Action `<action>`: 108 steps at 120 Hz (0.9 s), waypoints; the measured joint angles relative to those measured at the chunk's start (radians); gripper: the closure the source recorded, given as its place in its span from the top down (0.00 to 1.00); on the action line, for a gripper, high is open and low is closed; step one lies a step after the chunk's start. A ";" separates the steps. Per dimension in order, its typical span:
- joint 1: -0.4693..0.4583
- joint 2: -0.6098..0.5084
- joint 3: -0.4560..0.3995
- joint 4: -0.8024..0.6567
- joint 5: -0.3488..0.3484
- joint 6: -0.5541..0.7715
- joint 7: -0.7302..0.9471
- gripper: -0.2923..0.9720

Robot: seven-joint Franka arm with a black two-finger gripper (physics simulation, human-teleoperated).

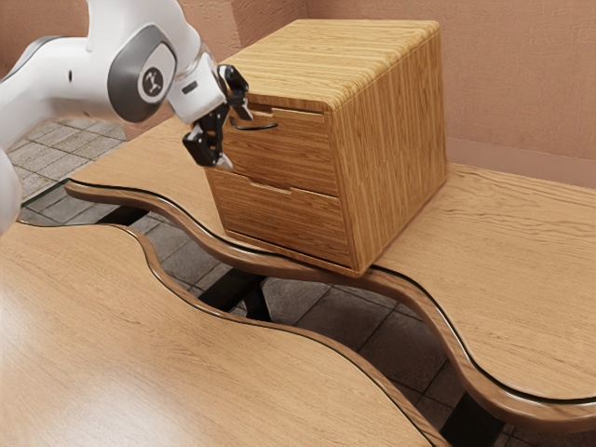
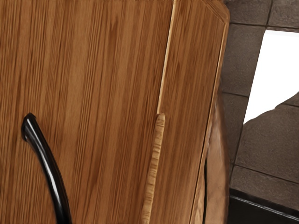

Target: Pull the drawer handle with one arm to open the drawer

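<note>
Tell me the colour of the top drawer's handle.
The handle is glossy black; the wrist view shows it best.

Two tabletops out here. The far table (image 1: 503, 279) has a wavy, dark-rimmed edge that snakes from the exterior view's left down to its lower right. The near table (image 1: 112, 354) follows the same curve, and the two stay apart with a winding gap between them. Down in that gap I see grey floor tiles (image 1: 345, 321) and dark table supports (image 1: 235, 289) (one more shows at the lower right). Behind it all, a plain reddish-brown wall (image 1: 521, 74). My wrist view catches grey tiles too.
</note>
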 joint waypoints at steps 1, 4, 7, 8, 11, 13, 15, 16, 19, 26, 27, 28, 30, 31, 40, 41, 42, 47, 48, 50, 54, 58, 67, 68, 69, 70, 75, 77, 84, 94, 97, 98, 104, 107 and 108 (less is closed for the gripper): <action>0.000 0.000 0.000 0.001 0.000 0.000 0.000 0.77; 0.000 0.000 0.000 0.002 0.000 0.000 -0.001 0.77; 0.000 -0.001 0.000 0.003 0.000 0.000 -0.001 0.76; 0.000 -0.001 0.000 0.003 0.000 0.000 -0.001 0.76; 0.000 -0.001 0.000 0.004 -0.002 0.000 -0.002 0.74; 0.000 -0.001 0.000 0.004 -0.003 0.000 -0.002 0.72; 0.000 -0.001 0.000 0.003 -0.004 0.000 -0.003 0.69; 0.000 -0.001 0.000 0.004 -0.005 0.000 -0.003 0.68; 0.000 -0.001 0.000 0.003 -0.006 0.000 -0.004 0.64; 0.000 -0.002 0.001 0.004 -0.009 0.001 -0.006 0.56; 0.000 -0.002 0.001 0.004 -0.009 0.001 -0.007 0.55; 0.000 -0.002 0.001 0.004 -0.010 0.001 -0.007 0.55; 0.000 -0.002 0.001 0.004 -0.010 0.002 -0.009 0.53; 0.000 -0.002 0.001 0.005 -0.011 0.002 -0.009 0.51; 0.004 -0.003 0.001 0.005 -0.011 0.006 -0.016 0.39; 0.004 -0.003 0.001 0.005 -0.011 0.006 -0.017 0.37; 0.005 -0.004 0.001 0.005 -0.011 0.007 -0.018 0.36; 0.007 -0.004 -0.001 0.005 -0.011 0.010 -0.022 0.29; 0.006 -0.004 -0.001 0.005 -0.011 0.010 -0.023 0.28; 0.005 -0.003 0.000 0.005 -0.011 0.009 -0.024 0.27; 0.002 -0.003 0.000 0.005 -0.011 0.008 -0.027 0.25; 0.000 -0.004 0.001 0.004 -0.011 0.007 -0.030 0.23; -0.001 -0.007 0.001 0.004 -0.011 0.005 -0.036 0.20; -0.001 -0.008 0.001 0.004 -0.011 0.004 -0.036 0.20; -0.001 -0.008 0.001 0.004 -0.011 0.004 -0.037 0.20; -0.001 -0.008 0.001 0.004 -0.011 0.004 -0.038 0.20; -0.001 -0.008 0.001 0.004 -0.011 0.003 -0.040 0.23; -0.001 -0.008 0.001 0.004 -0.011 0.003 -0.041 0.24; -0.001 -0.009 0.001 0.004 -0.011 0.002 -0.045 0.26; -0.002 -0.009 0.001 0.004 -0.012 0.001 -0.049 0.27; -0.003 -0.010 0.001 0.004 -0.012 0.001 -0.051 0.27; -0.003 -0.010 0.001 0.004 -0.012 0.000 -0.051 0.27; -0.003 -0.010 0.001 0.003 -0.012 0.000 -0.053 0.27; -0.003 -0.011 0.002 0.003 -0.012 -0.001 -0.055 0.27; -0.004 -0.011 0.002 0.003 -0.012 -0.001 -0.055 0.27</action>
